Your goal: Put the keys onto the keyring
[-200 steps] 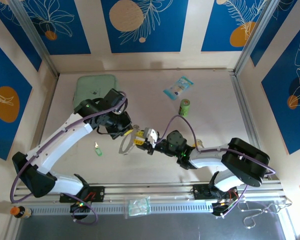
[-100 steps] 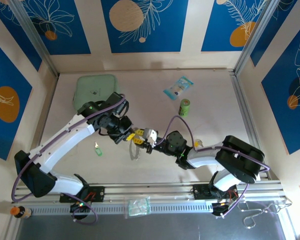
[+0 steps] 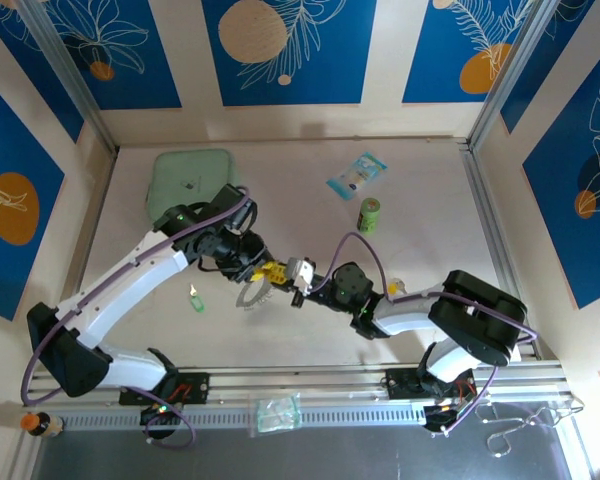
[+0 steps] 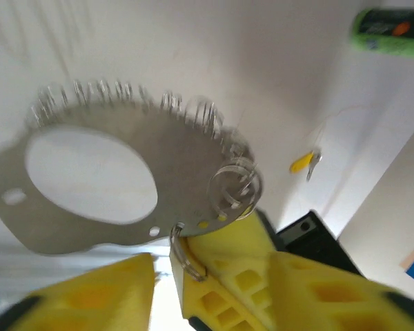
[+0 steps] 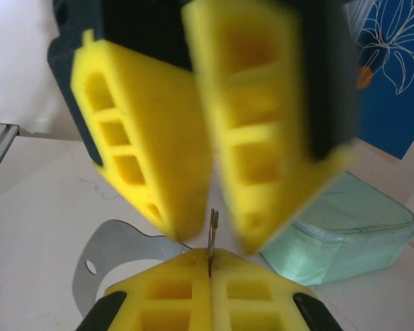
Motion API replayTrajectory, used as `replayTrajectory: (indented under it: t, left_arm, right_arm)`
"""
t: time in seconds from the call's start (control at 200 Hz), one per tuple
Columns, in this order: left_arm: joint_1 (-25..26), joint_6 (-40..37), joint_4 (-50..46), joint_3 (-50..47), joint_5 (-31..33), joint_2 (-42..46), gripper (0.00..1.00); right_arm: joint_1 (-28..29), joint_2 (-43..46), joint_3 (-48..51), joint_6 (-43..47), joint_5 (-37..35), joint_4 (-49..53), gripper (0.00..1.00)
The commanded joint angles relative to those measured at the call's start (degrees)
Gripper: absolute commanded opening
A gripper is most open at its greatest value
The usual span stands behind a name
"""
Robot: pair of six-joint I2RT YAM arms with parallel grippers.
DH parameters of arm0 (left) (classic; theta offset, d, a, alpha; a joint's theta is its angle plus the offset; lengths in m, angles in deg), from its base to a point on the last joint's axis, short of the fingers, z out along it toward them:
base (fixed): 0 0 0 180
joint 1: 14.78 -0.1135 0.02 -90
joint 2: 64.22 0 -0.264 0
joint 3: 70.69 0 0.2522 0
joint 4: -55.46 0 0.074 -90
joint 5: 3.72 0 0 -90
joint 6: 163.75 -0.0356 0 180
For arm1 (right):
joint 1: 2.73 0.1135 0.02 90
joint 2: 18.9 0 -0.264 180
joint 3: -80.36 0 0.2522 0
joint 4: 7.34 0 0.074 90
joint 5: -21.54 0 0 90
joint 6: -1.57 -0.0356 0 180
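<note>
Yellow right jaws clamped on thin metal edge, seemingly keyring (image 4: 186,162) loop; left jaws narrowly apart beside it.

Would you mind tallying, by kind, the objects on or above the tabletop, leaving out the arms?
Keys: 2 (green key, yellow key)
Keyring: 1
Pale green pouch: 1
Blue-and-white packet: 1
Green cylinder: 1
Total: 6
</note>
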Motion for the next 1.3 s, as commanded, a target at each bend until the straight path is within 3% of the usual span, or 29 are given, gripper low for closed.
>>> replayTrajectory:
  t: [0.0, 0.055, 0.115, 0.19, 0.29, 0.405, 0.505, 0.6, 0.725, 0.855, 1.295]
  left_arm:
    - [0.27, -12.72, 8.86, -3.18, 14.92, 7.25, 0.54]
    - [0.32, -20.63, 15.61, -7.15, 18.75, 10.21, 0.58]
    - [0.32, -34.62, 24.39, -12.08, 20.48, 13.7, 0.58]
    - [0.21, -52.11, 35.78, -18.97, 19.12, 18.45, 0.7]
    - [0.17, -75.78, 48.04, -28.67, 13.64, 24.13, 0.77]
    - [0.21, -94.37, 48.55, -33.31, 6.84, 25.93, 0.74]
    - [0.19, -104.07, 45.43, -36.06, -0.61, 27.49, 0.71]
    - [0.22, -103.6, 50.99, -41.06, -2.13, 29.64, 0.62]
    - [0.21, -105.46, 54.78, -45.79, -13.53, 30.19, 0.54]
    - [0.21, -106.36, 55.16, -46.46, -18.7, 27.68, 0.49]
    - [0.32, -107.39, 55.68, -44.78, -26.67, 23.53, 0.26]
  right_arm:
    - [-0.88, 5.8, -1.34, 0.33, 1.49, 6.4, 0.0]
    - [-1.69, 8.56, -2.23, 0.11, 3.23, 13.07, 0.0]
    - [-2.56, 11.35, -3.41, -0.15, 5.65, 20.29, 0.0]
    - [-3.42, 14.61, -5.08, 0.29, 8.2, 28.92, 0.0]
    - [-4.43, 18.62, -7.57, 2.01, 11.24, 40.22, 0.0]
    - [-6.07, 22.03, -9.31, 2.64, 14.97, 48.47, 0.0]
    - [-6.91, 23.76, -10.66, 4.15, 16.79, 53.93, 0.0]
    - [-7.49, 24.19, -10.91, 6.4, 17.1, 56.32, 0.0]
    - [-7.78, 23.93, -12.45, 9.63, 17.92, 60.17, 0.0]
    - [-7.8, 23.84, -14.43, 12.3, 18.81, 63.82, 0.0]
    - [-6.99, 20.77, -23.02, 22.27, 20.41, 77.64, 0.0]
